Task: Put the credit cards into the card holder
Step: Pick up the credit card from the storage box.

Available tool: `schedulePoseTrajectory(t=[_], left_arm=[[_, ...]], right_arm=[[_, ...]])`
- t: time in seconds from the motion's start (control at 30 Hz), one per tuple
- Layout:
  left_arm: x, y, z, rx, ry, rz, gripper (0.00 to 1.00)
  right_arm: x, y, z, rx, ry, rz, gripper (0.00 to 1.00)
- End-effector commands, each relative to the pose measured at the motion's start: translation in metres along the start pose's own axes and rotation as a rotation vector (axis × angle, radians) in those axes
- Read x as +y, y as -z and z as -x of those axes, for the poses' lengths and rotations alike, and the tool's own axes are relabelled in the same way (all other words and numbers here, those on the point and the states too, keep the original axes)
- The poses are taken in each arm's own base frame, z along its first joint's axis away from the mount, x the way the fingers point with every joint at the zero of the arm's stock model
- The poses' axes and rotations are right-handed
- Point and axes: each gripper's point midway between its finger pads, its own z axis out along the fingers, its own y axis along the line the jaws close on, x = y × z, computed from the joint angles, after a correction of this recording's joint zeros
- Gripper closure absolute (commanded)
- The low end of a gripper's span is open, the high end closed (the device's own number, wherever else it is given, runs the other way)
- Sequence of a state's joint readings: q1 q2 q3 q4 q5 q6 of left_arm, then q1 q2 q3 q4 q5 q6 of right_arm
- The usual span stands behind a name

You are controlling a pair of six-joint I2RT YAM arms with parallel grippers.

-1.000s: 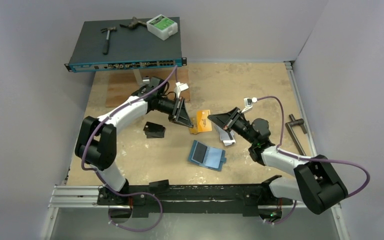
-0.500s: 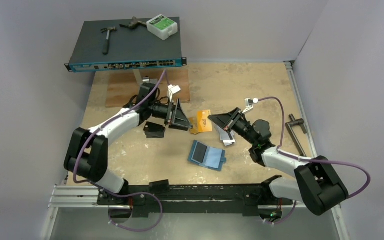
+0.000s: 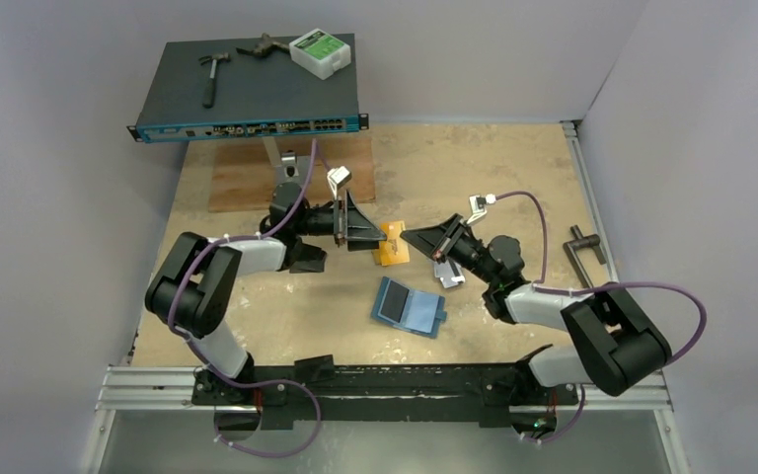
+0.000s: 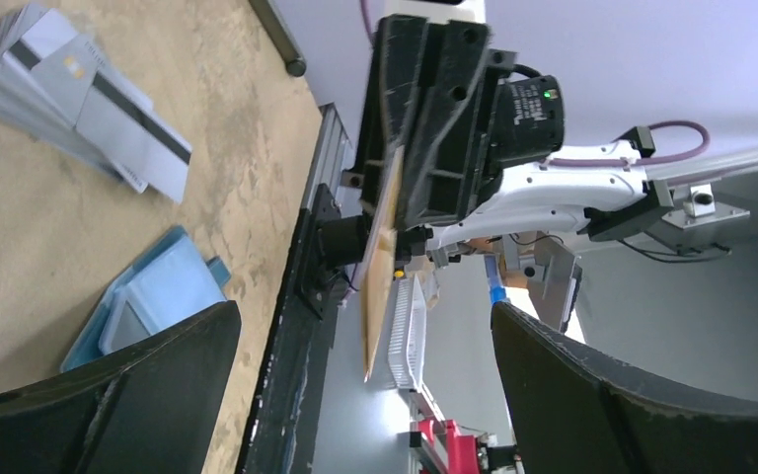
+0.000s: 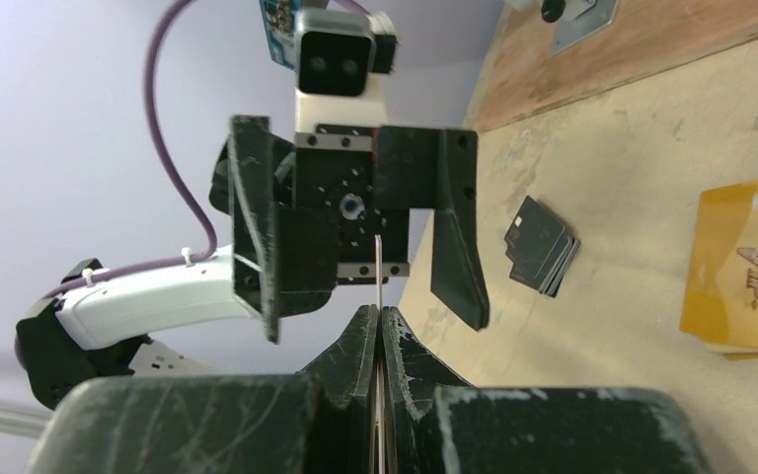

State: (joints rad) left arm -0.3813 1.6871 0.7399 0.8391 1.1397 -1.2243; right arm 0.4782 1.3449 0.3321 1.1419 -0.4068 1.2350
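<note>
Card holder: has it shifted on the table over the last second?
No. The card holder lies open in the same spot, equally far from the black base rail.

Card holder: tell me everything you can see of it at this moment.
The card holder is a small teal-blue folding wallet. It lies open and flat near the middle of the tan table, turned slightly askew. Its left panel looks darker and glossy, like a clear pocket. The right panel is plain paler blue, with a small tab at its outer edge. Only the table touches it. Whether the pocket holds a card I cannot tell.
</note>
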Motion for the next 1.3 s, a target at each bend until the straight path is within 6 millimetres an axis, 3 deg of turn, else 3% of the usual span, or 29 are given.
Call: schedulePoseTrajectory(t=[0.0,0.07,0.13,0.2,0.27,0.37,0.57,0.73,0.9,0.97,1.2,1.23,1.27], left_arm=[[-0.037,-0.002,0.01,-0.035,-0.161,-0.109,0.02],[-0.034,-0.002,0.008,-0.021,-0.154,-0.101,0.06],[-0.032,-0.002,0.006,-0.005,-0.151,-0.095,0.17],[-0.031,-0.002,0.005,0.011,-0.144,-0.085,0.39],[-0.031,-0.002,0.005,0.016,-0.138,-0.083,0.72],[-0.029,-0.003,0.006,0.021,-0.109,-0.066,1.0],[-0.034,-0.001,0.007,0.017,-0.137,-0.058,1.0],[-0.034,0.0,0.01,0.015,-0.143,-0.059,1.0],[-0.032,0.002,0.012,0.014,-0.132,-0.056,1.0],[-0.031,0.002,0.012,0.014,-0.132,-0.055,1.0],[-0.031,0.005,0.013,0.018,-0.135,-0.048,1.0],[-0.032,0.005,0.013,0.023,-0.136,-0.048,0.97],[-0.032,0.006,0.013,0.026,-0.134,-0.047,0.84]], right_arm=[[0.03,-0.012,0.001,0.0,0.022,0.117,1.0],[0.028,-0.015,-0.001,0.004,0.017,0.117,1.0],[0.026,-0.016,-0.001,0.002,0.019,0.111,1.0],[0.026,-0.017,0.001,-0.006,0.025,0.109,1.0],[0.026,-0.019,0.003,-0.013,0.032,0.106,1.0],[0.025,-0.021,0.005,-0.016,0.039,0.099,1.0],[0.023,-0.024,-0.003,0.03,0.046,0.097,0.99],[0.024,-0.02,-0.018,0.102,0.037,0.136,0.74],[0.025,-0.019,-0.034,0.16,0.046,0.146,0.6],[0.027,-0.021,-0.038,0.178,0.055,0.15,0.64],[0.026,-0.02,-0.04,0.187,0.066,0.135,1.0],[0.026,-0.019,-0.041,0.192,0.071,0.13,1.0],[0.027,-0.018,-0.041,0.191,0.076,0.129,1.0]])
